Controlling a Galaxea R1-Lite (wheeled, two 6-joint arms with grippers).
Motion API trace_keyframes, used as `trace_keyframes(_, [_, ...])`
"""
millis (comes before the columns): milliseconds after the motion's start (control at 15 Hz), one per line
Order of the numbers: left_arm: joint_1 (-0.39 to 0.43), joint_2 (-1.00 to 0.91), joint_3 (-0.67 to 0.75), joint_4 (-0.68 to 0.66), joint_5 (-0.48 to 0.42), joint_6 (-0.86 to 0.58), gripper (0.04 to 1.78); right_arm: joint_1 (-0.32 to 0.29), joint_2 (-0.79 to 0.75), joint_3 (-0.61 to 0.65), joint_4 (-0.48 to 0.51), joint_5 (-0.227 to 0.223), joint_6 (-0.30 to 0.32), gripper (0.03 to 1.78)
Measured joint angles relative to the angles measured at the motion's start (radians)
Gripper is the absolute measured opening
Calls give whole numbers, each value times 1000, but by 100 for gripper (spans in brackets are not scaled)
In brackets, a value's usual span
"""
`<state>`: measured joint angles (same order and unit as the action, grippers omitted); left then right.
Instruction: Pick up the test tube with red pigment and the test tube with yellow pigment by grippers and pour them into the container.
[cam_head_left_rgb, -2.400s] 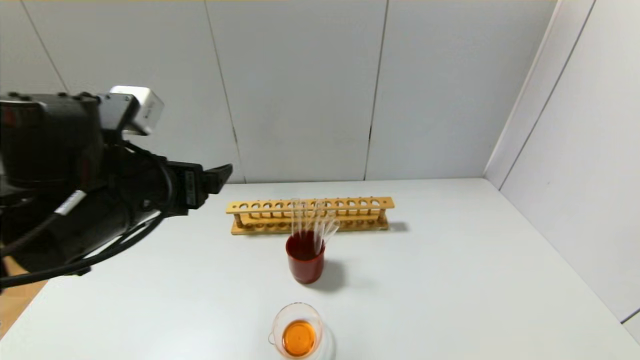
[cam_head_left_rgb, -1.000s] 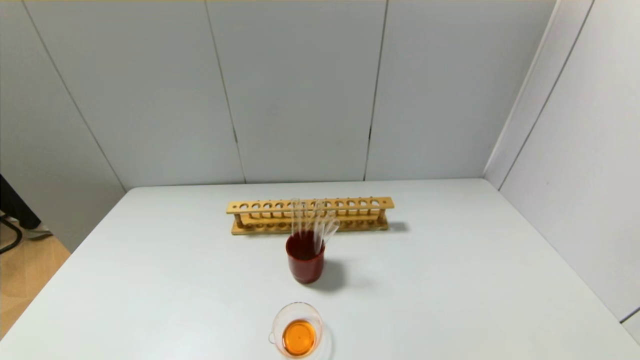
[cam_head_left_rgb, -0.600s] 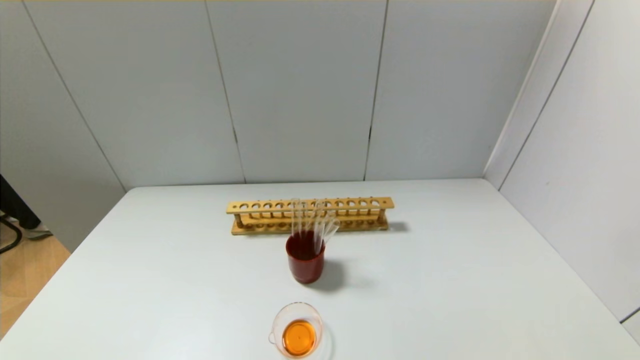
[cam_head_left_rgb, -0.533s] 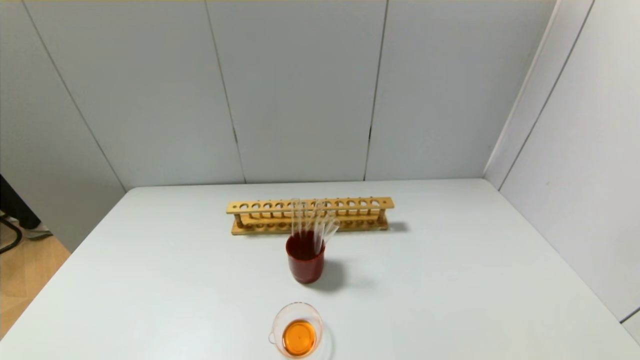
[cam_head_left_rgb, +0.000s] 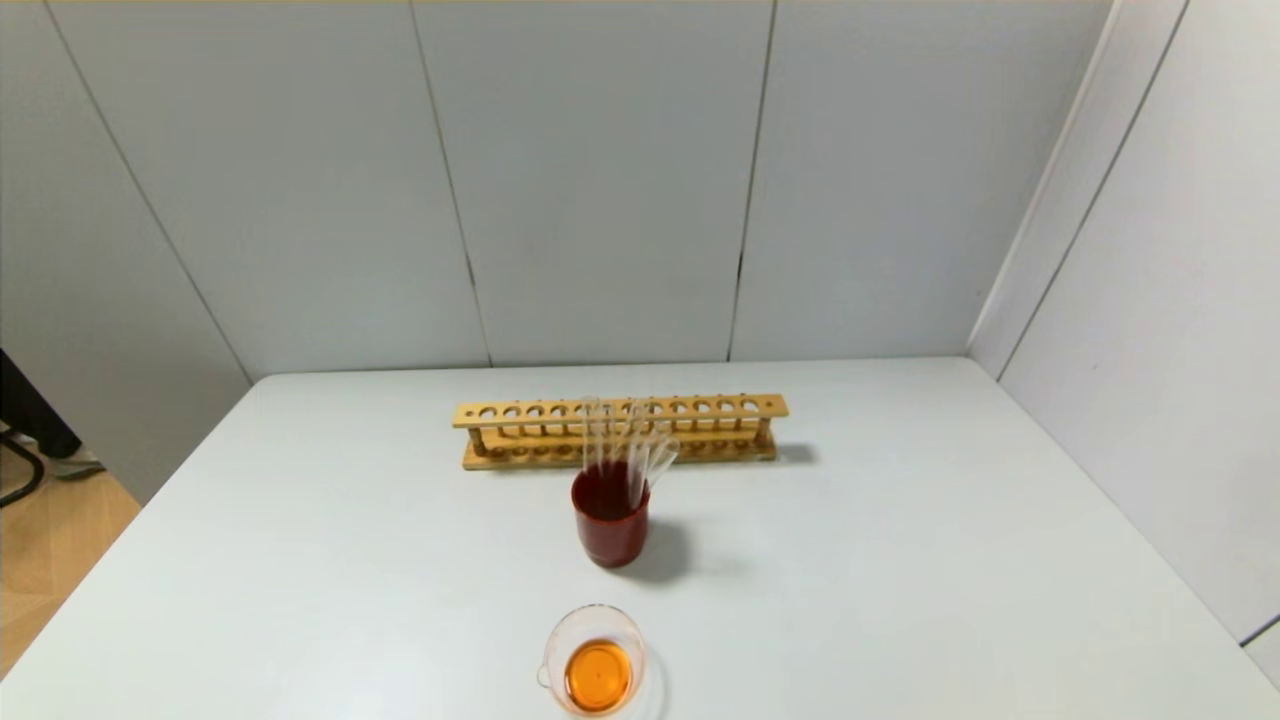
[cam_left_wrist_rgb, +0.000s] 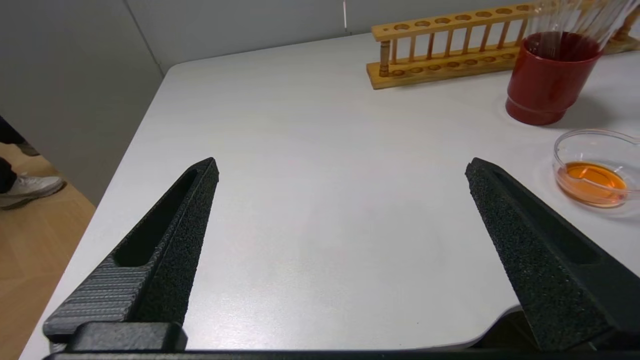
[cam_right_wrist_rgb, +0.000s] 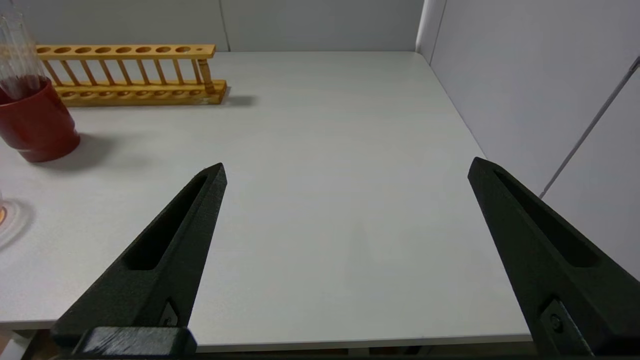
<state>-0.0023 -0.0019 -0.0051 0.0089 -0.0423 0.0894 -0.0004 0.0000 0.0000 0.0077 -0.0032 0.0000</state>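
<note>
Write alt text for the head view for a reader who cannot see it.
A white table holds three things in a line running away from the robot: nearest, a clear glass container of orange liquid; then a dark red cup holding clear test tubes; farthest, a wooden rack. No arm is in view.

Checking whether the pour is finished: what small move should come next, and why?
Probably none but staying parked: the container already holds orange liquid, the tubes stand in the red cup, and both the left pincer and right pincer are open and empty.
</note>
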Motion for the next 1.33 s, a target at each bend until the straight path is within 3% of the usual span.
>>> trace_keyframes(1333, [-1,0,5,-4,9,-33,175,0,0,0,0,0,6,170])
